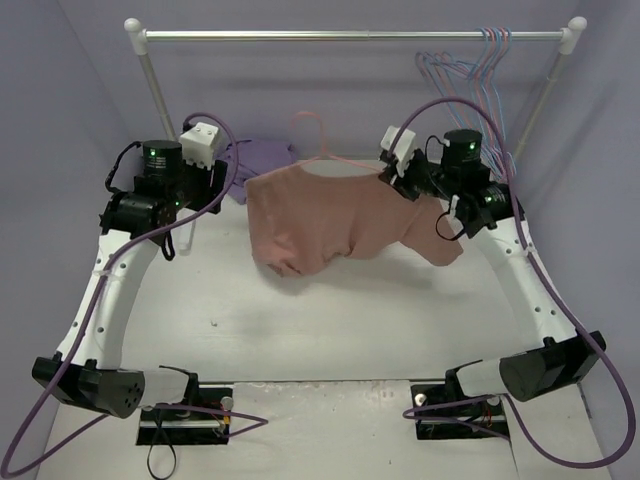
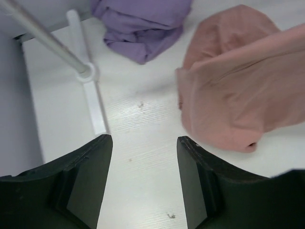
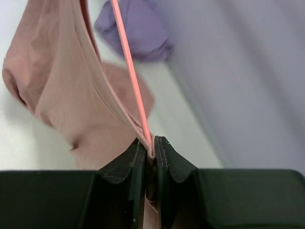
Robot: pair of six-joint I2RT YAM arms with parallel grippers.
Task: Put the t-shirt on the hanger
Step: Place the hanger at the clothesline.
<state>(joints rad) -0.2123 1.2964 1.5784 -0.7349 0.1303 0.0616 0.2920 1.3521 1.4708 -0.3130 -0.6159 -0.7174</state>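
Dusty salmon-pink fabric fills the middle of the top view: the short-sleeved t-shirt (image 1: 320, 220) hangs bunched over the white worktop (image 1: 330, 320), one shoulder raised on the thin pale-pink wire hanger (image 1: 318, 150), whose hook rises behind the collar, with the right hand (image 1: 385, 172) at that shoulder. A crumpled lavender-purple garment (image 1: 262, 157) lies behind it to the left. In the left wrist view, the left hand (image 2: 145, 143) is spread and holds nothing, and the shirt's folds lie to its right. In the right wrist view, the right hand's fingers (image 3: 136, 160) are pressed together, pinching the hanger wire and the shirt's ribbed edge.
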